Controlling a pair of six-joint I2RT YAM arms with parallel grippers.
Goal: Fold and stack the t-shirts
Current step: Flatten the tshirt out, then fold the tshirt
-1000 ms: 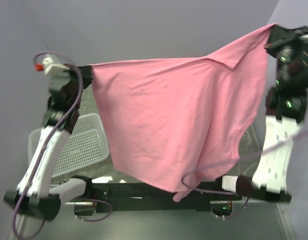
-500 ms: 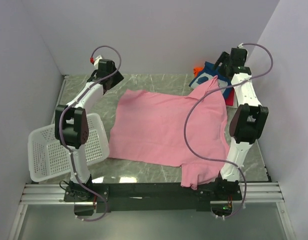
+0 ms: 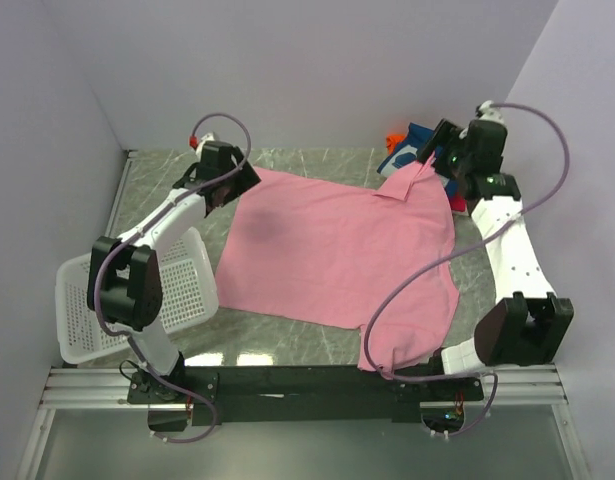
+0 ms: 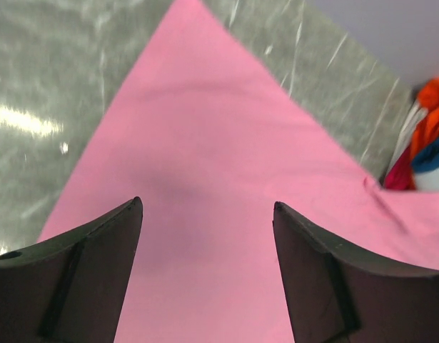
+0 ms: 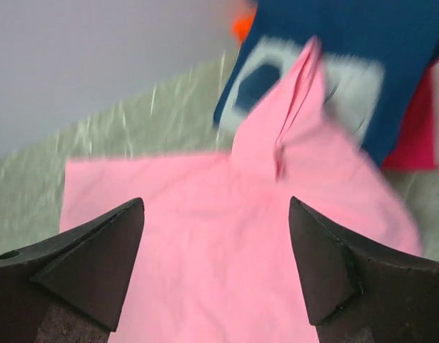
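A pink t-shirt [image 3: 337,250] lies spread flat on the marble table, one sleeve hanging toward the near edge. My left gripper [image 3: 239,185] hovers over its far left corner, open, with only pink cloth [image 4: 226,186] showing under the spread fingers. Over the far right corner, where the cloth is folded up a little, hangs my right gripper [image 3: 434,160], also open, the pink t-shirt [image 5: 226,236] below it. Nothing sits between either pair of fingers. More t-shirts, blue, red and orange, lie heaped [image 3: 415,145] at the back right.
A white mesh basket [image 3: 127,295] sits at the near left of the table. The heap of coloured shirts [image 5: 333,64] touches the pink shirt's far right corner. Grey walls close in the left, back and right sides.
A second ago both grippers held the pink shirt stretched up in the air. They lowered it flat onto the table, let go and opened; the arms have since drawn back slightly.
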